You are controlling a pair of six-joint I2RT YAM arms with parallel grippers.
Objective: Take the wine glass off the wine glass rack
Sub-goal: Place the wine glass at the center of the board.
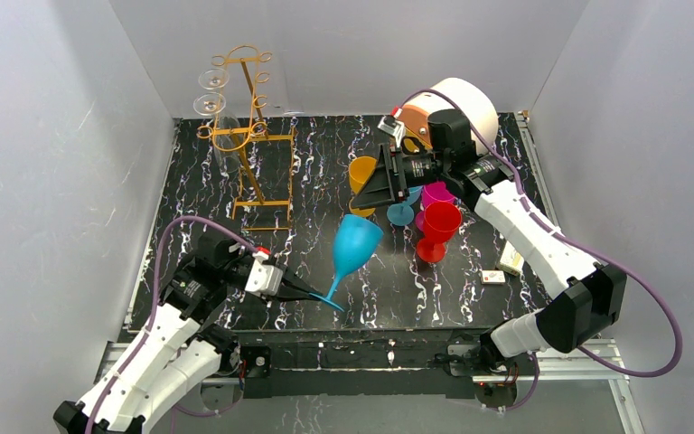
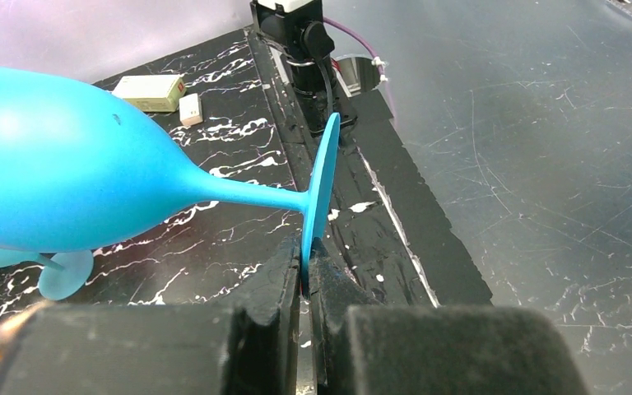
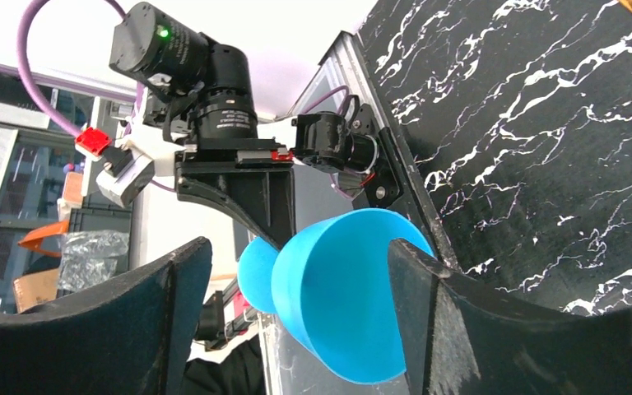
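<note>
Surface: black table top (image 1: 325, 154) veined with white, boxed in by pale grey walls (image 1: 54, 136) on the left, far and right sides; a metal rail runs along the near edge by the arm bases

Left gripper (image 1: 314, 293): pinched tight on the rim of the foot of the blue wine glass (image 1: 357, 242). In the left wrist view the foot stands edge-on between the pads. Stem and bowl lean up and away from the fingertips, towards the table middle, with the mouth at the far end. The foot is well clear of the table

Wine glass rack (image 1: 251, 136): upright, well beyond and to the left of the left gripper, close to the far wall. Clear glasses (image 1: 211, 90) hang on its left side. The blue wine glass is well apart from it

Right gripper (image 1: 387, 192): fingers spread wide, nothing between them. Its wrist view looks through the gap at the mouth of the blue wine glass, which stands off from the fingers. Just beside the fingertips are an orange cup (image 1: 361, 172) on the left and a small blue glass (image 1: 402, 212); a magenta cup (image 1: 436, 193) and red goblet (image 1: 438, 226) stand to the right. A white drum (image 1: 465, 104) sits behind the gripper by the far wall. Two small boxes (image 1: 511, 259) lie near the right edge of the table, beside the right forearm
</note>
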